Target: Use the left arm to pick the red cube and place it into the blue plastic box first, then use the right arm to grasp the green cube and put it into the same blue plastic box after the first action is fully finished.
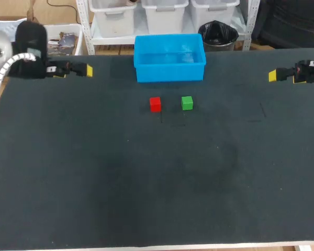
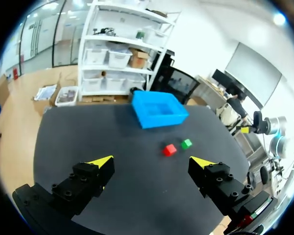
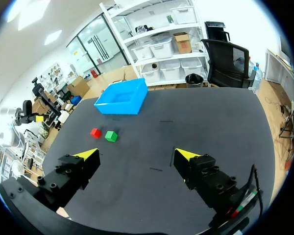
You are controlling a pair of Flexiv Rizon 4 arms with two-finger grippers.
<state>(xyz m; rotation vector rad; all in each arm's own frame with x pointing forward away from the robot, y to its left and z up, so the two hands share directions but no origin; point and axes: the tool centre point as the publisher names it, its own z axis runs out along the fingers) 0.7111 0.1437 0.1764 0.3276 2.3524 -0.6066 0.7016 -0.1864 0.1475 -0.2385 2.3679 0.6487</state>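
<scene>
A red cube (image 1: 155, 104) and a green cube (image 1: 187, 103) sit side by side on the dark table, just in front of the empty blue plastic box (image 1: 169, 57). My left gripper (image 1: 83, 70) hovers open at the far left, well away from the cubes. My right gripper (image 1: 275, 76) hovers open at the far right. In the left wrist view, the red cube (image 2: 169, 150), green cube (image 2: 186, 144) and blue box (image 2: 159, 109) lie ahead of the open gripper (image 2: 154, 164). The right wrist view shows the red cube (image 3: 95, 132), green cube (image 3: 111, 136) and blue box (image 3: 122, 98) ahead of its open gripper (image 3: 136, 155).
The dark table (image 1: 146, 178) stretches wide in front of the cubes, bare apart from a few faint marks. The blue box stands close to the table's back edge.
</scene>
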